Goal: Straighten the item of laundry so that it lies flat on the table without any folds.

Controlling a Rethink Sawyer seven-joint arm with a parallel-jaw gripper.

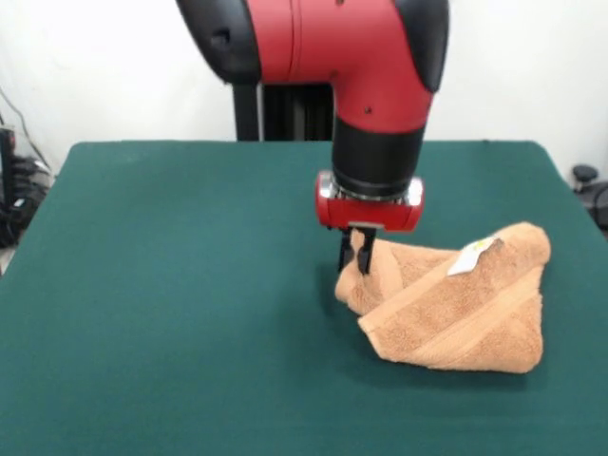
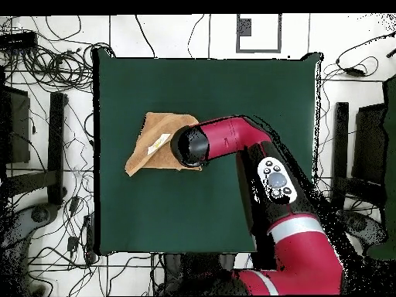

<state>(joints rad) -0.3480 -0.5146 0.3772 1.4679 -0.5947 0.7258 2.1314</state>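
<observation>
The tan towel (image 1: 465,309) lies folded over itself in a rough triangle on the right of the green table (image 1: 180,285), with its white tag (image 1: 472,256) on top. My gripper (image 1: 358,256) stands straight down at the towel's left corner, its fingers shut on a pinch of cloth that is raised slightly. In the overhead view the towel (image 2: 151,139) lies left of centre on the table (image 2: 170,209). The arm's black wrist (image 2: 191,145) covers its right corner and hides the gripper.
The red arm (image 2: 247,143) reaches across the table from the base at the bottom centre. Cables and stands (image 2: 54,147) lie on the floor around the table. The pedestal (image 1: 285,114) stands behind the far edge.
</observation>
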